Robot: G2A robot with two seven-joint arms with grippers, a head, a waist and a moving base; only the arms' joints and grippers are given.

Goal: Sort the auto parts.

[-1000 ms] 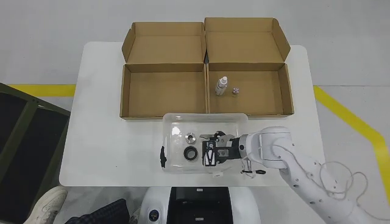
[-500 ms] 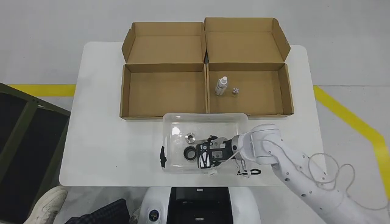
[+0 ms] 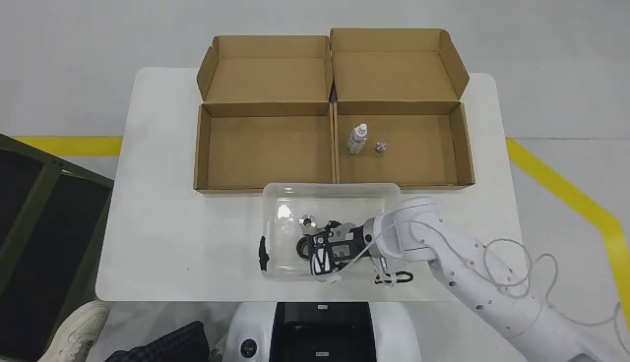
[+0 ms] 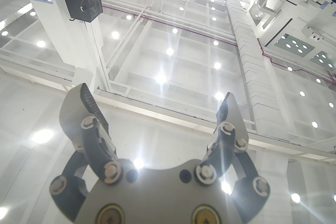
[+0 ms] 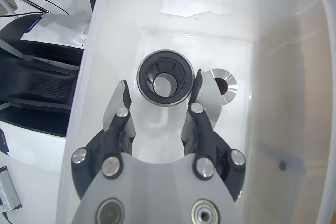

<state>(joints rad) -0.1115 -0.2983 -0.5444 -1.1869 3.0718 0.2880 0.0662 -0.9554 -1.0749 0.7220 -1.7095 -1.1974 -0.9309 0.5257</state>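
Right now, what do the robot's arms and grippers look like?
The right arm is smooth, rounded white casing with a thin pale cable looping beside it. Both the right gripper and left gripper have a grey metal base, black linkages with silver bolts, and two curved fingers with black ribbed pads.

Covered and tiny parts
1 finger [image 5: 195, 88] of the right gripper [image 5: 160, 78] covers part of the shiny silver flanged metal disc [image 5: 227, 84]; the tiny round piece [image 3: 381, 147] in the brown cardboard box [image 3: 423, 153], just above the top view's centre, is too small to identify.

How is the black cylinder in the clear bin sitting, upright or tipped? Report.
Upright: the black cylinder stands on end in the clear bin, its open bore facing up.
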